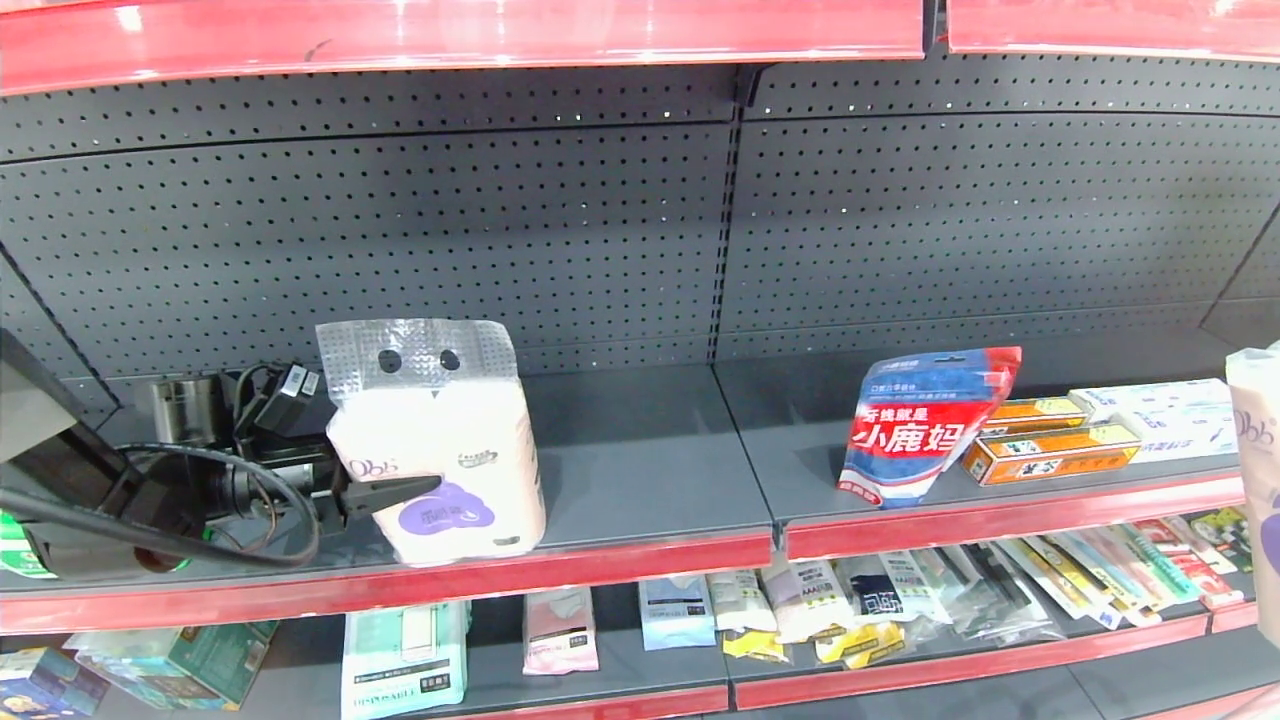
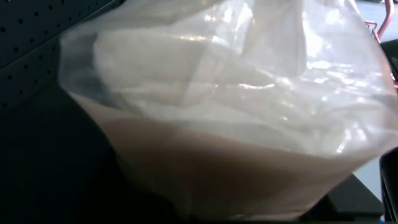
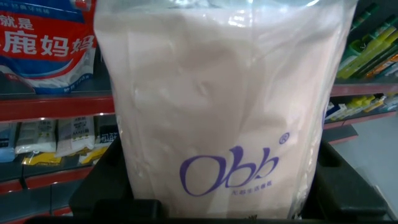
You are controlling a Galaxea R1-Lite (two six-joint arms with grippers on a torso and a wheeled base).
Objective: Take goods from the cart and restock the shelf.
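Left gripper (image 1: 398,491) is at the left end of the shelf (image 1: 640,470). One of its fingers (image 1: 385,493) lies across the near face of the tissue pack (image 1: 450,430); the other is hidden behind it. Pack upright, close to the red front lip. Right bay: blue-red pouch (image 1: 930,425) leaning on orange boxes (image 1: 1050,452), white boxes (image 1: 1160,412) just right of those. Second tissue pack (image 1: 1262,480) at the far-right edge, partly cut off. Pegboard (image 1: 500,220) behind. Lower shelf (image 1: 1130,682) carries mixed packets.
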